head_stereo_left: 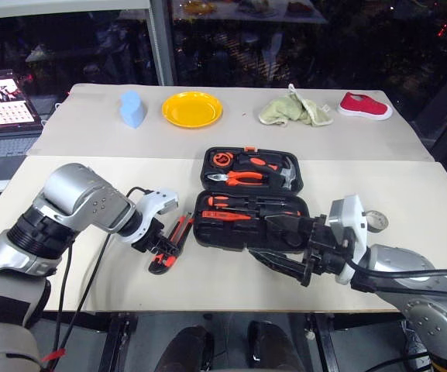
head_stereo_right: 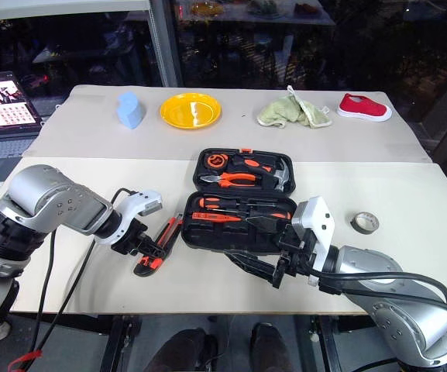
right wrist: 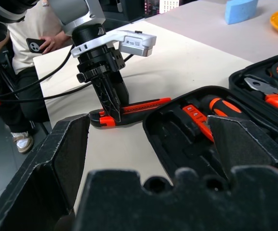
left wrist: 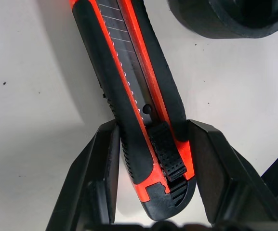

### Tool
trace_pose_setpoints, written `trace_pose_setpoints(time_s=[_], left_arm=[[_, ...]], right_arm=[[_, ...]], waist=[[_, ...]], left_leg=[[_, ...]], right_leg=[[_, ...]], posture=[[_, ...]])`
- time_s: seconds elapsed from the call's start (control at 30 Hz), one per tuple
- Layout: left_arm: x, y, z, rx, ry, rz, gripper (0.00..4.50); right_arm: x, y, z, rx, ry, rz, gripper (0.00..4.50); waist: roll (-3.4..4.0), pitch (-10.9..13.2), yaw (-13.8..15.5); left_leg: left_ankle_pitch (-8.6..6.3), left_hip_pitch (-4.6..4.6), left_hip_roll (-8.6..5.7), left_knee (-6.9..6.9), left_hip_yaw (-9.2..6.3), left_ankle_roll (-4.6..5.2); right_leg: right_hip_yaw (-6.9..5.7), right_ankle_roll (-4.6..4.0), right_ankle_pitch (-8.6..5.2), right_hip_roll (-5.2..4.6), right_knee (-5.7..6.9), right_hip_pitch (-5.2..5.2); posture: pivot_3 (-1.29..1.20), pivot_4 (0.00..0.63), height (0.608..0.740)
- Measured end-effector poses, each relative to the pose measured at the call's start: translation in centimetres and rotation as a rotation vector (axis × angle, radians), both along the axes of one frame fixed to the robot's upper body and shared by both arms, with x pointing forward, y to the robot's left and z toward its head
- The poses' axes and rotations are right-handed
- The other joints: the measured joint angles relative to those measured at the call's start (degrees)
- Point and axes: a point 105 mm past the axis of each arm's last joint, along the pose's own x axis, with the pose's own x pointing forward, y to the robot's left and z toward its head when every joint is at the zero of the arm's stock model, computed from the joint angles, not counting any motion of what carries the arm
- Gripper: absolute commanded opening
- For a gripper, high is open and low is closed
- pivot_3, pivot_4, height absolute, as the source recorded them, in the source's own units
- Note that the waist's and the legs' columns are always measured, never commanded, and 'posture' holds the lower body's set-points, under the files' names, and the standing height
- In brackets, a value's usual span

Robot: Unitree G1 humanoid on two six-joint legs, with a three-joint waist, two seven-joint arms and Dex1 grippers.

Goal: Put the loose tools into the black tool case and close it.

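The knife (left wrist: 139, 115) lies flat on the surface just left of the open case (head_stereo_left: 250, 205), its long axis running away from the robot. The left end effector (left wrist: 151, 159) straddles its near butt end, fingers half closed on either side, now clamped. The right end effector (head_stereo_left: 281, 248) hovers wide open and empty at the case's front edge.

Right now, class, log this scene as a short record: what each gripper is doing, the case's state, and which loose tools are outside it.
left gripper: fingers either side of the knife, which lies on the table left of the case
right gripper: open, at the case's near edge
case: open, lid folded back flat
tape roll: on the table, right of the case
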Motion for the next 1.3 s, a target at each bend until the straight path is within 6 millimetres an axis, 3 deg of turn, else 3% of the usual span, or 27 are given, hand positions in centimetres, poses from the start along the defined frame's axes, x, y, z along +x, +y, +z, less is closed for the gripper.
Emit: trace_pose_setpoints(time_s=[0.07, 0.27, 0.37, 0.47, 0.57, 0.7, 1.0, 1.3], left_arm=[[0.3, 0.5, 0.1, -0.004, -0.005, 0.022, 1.68], [3.0, 4.5, 0.9, 0.063, -0.116, 0.107, 1.68], [4.5, 5.2, 2.3, 0.038, -0.203, 0.013, 1.68], [5.7, 4.0, 5.7, -0.030, -0.330, -0.257, 1.68], [5.6, 2.6, 7.3, -0.044, -0.385, -0.538, 1.68], [4.7, -0.2, 6.2, -0.067, -0.340, -0.861, 1.68], [4.3, -9.3, 5.9, -0.085, -0.369, -1.251, 1.68], [2.9, -11.6, 4.3, 0.002, -0.284, -1.399, 1.68]], right_arm=[[0.1, -0.3, 0.2, -0.001, -0.007, -0.010, 4.50], [0.1, -0.8, 0.3, 0.001, -0.006, -0.030, 4.50], [0.2, -1.0, 0.4, 0.003, -0.008, -0.040, 4.50], [0.2, -1.1, 0.5, 0.002, -0.008, -0.046, 4.50], [0.1, -1.2, 0.7, 0.006, -0.003, -0.044, 4.50], [0.2, -1.8, 0.8, 0.000, -0.001, -0.071, 4.50], [-0.5, -2.5, 0.1, -0.008, 0.032, -0.143, 4.50], [-1.2, -2.9, -0.4, -0.007, 0.048, -0.206, 4.50]], waist=[[0.00, 0.00, -0.07], [-0.01, 0.01, -0.27], [-0.07, 0.05, -0.10], [-0.10, 0.06, 0.52], [-0.11, 0.03, 0.68], [-0.12, 0.04, 0.75], [-0.15, 0.06, 1.21], [-0.14, 0.05, 0.46]], left_leg=[[0.01, 0.02, 0.02, 0.00, 0.01, -0.02], [0.04, -0.01, 0.14, -0.15, 0.01, -0.07], [0.08, -0.21, 0.12, -0.17, 0.01, -0.11], [0.10, -0.57, 0.00, -0.17, 0.01, 0.14], [0.22, -1.21, -0.11, -0.15, 0.07, 0.46], [0.23, -1.49, -0.08, -0.11, 0.02, 0.48], [-0.10, -1.71, -0.02, 0.52, -0.01, 1.09], [-0.09, -1.67, 0.00, 0.71, 0.05, 1.11]], right_leg=[[0.01, 0.01, -0.01, 0.00, 0.01, 0.01], [0.07, 0.12, -0.21, -0.06, 0.06, -0.03], [0.02, -0.24, -0.01, -0.10, -0.02, -0.16], [-0.10, -0.25, 0.00, -0.13, -0.12, -0.42], [-0.12, -0.23, 0.04, -0.19, -0.10, -1.12], [-0.19, -0.24, 0.04, -0.16, -0.17, -1.23], [-0.04, -0.01, 0.14, -0.31, -0.15, -1.13], [-0.08, 0.05, 0.17, -0.02, -0.04, -1.08]], posture=[[0.00, 0.150, 0.740], [0.00, 0.150, 0.740], [0.00, 0.150, 0.740], [0.00, 0.150, 0.740], [0.00, 0.150, 0.740], [0.00, 0.150, 0.740], [0.00, 0.150, 0.740], [0.00, 0.150, 0.740]])
